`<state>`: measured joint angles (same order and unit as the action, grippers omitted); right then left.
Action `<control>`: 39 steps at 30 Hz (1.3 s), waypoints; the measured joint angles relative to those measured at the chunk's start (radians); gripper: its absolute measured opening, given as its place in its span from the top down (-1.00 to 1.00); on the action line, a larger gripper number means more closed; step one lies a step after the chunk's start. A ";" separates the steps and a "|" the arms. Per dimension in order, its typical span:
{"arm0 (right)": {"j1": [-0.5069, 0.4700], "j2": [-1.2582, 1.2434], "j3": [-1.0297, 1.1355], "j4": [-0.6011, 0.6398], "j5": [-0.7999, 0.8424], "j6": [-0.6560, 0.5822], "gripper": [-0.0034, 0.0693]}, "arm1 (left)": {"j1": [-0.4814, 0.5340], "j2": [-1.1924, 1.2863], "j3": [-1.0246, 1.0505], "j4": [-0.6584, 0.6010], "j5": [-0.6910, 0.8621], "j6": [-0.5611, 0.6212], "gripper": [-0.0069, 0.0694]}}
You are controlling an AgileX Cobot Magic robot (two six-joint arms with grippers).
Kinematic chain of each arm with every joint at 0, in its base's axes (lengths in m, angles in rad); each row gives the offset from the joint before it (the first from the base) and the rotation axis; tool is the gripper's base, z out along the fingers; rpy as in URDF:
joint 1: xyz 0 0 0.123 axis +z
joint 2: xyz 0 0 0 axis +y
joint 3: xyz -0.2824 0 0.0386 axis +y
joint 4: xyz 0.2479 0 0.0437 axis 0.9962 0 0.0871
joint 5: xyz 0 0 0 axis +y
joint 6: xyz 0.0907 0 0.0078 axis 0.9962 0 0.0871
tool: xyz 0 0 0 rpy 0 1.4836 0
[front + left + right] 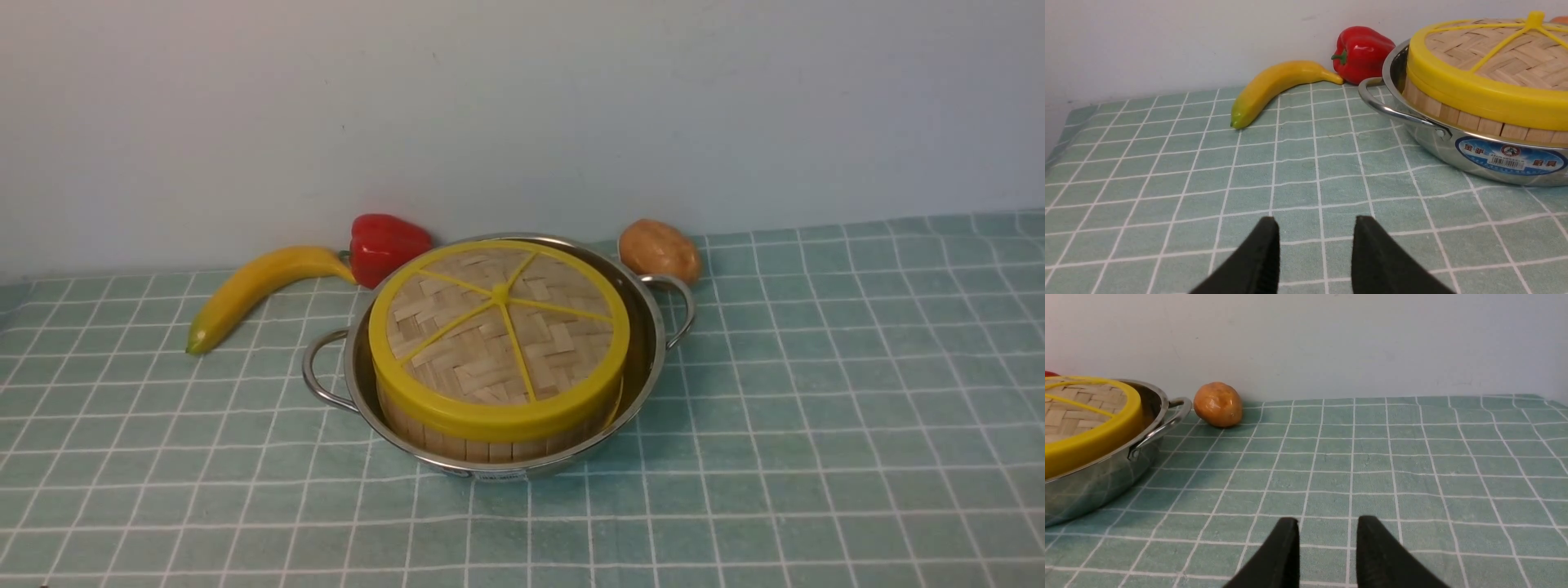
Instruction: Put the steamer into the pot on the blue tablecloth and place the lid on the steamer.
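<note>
A blue tablecloth (784, 457) with a white grid covers the desk against a pale wall. The steamer (490, 449) sits in the pot (522, 472), the lid (457, 351) over it, so the task looks finished; nothing seems left. The steamer shows pale upright slats; the lid is woven, with yellow rim and spokes. The left pincer (1314, 224) and right pincer (1329, 522) both stand part open, with nothing between their tips.
</note>
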<state>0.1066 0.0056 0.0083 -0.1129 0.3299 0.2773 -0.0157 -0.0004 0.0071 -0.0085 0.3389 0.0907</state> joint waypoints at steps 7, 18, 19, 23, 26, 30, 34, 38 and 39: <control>0.000 0.000 0.000 0.000 0.000 0.000 0.25 | 0.000 0.000 0.000 0.000 0.000 0.000 0.18; 0.000 0.000 0.000 0.000 0.000 0.000 0.25 | 0.000 0.000 0.000 0.000 0.000 0.000 0.18; 0.000 0.000 0.000 0.000 0.000 0.000 0.25 | 0.000 0.000 0.000 0.000 0.000 0.000 0.18; 0.000 0.000 0.000 0.000 0.000 0.001 0.25 | 0.000 0.000 0.000 0.000 0.000 0.000 0.18; 0.000 0.000 0.000 -0.001 0.000 0.001 0.25 | 0.000 0.000 0.000 0.000 0.000 0.000 0.18; 0.000 0.000 0.000 -0.001 0.000 0.001 0.25 | 0.000 0.000 0.000 0.000 0.000 0.000 0.18; 0.000 0.000 0.000 -0.001 0.000 0.001 0.25 | 0.000 0.000 0.000 0.000 0.000 0.000 0.18; 0.000 0.000 0.000 -0.001 0.000 0.002 0.25 | 0.000 0.000 0.000 0.000 0.000 0.000 0.18; 0.000 0.000 0.000 -0.001 0.000 0.002 0.25 | 0.000 0.000 0.000 0.000 0.000 0.000 0.18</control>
<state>0.1066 0.0056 0.0083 -0.1140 0.3299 0.2793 -0.0157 -0.0004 0.0071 -0.0085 0.3389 0.0907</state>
